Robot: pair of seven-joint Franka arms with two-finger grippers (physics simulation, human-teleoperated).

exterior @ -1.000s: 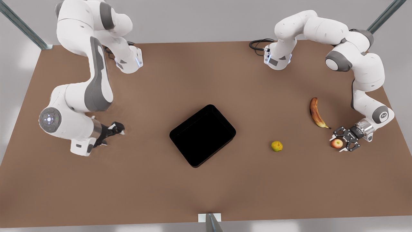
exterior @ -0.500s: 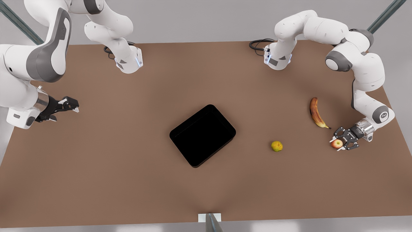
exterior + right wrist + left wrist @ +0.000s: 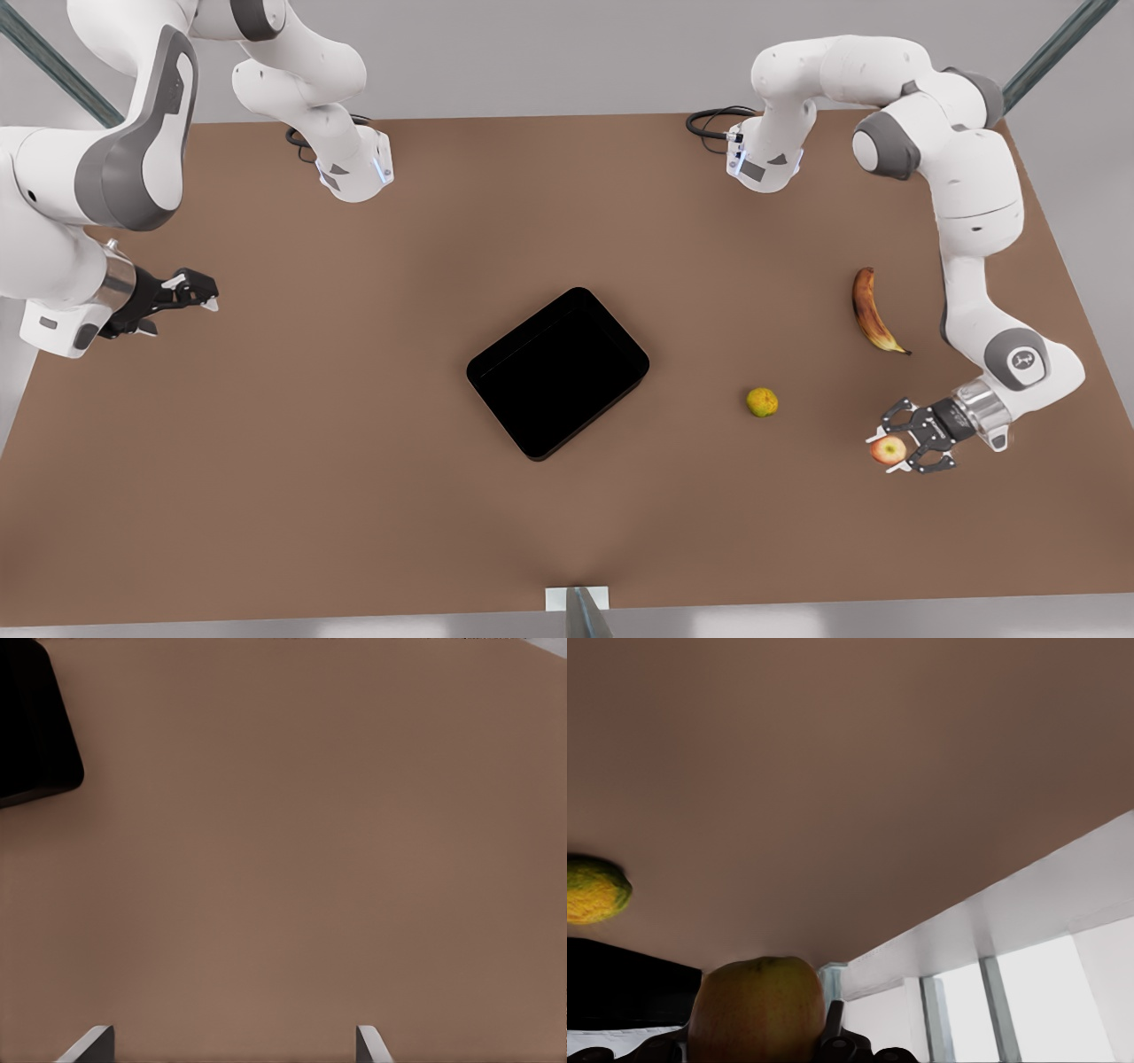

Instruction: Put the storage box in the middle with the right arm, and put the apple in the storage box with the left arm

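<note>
- Front view, task items: storage box (image 3: 558, 372), black and shallow, sits at an angle near the table's (image 3: 372, 496) middle. I judge that half of the job done. Apple (image 3: 887, 451) is clamped between my left gripper's (image 3: 890, 450) fingers, toward the front view's right and well apart from the box. It looks to be off the table, though I cannot be sure of the height.
- Front view, my other arm: right gripper (image 3: 202, 292) waits at the front view's left, far from the box, holding nothing.
- Front view, other stock: yellow-green fruit (image 3: 762, 402) lies between the apple and the box, near my likely carry line; I would go over it, not through it. Banana (image 3: 871, 312) lies behind, out of the way.
- Left wrist view: apple (image 3: 757, 1010) gripped close under the camera, left gripper (image 3: 757, 1047) closed on it. Yellow-green fruit (image 3: 595, 890) and a dark slice of storage box (image 3: 620, 985) lie ahead.
- Right wrist view: two fingertips (image 3: 89, 1045) of my right gripper (image 3: 232, 1047) stand spread apart over bare table (image 3: 310, 859); one corner of storage box (image 3: 35, 726) shows.
- Outstanding: carry the apple across, lower it inside the box walls, release.
</note>
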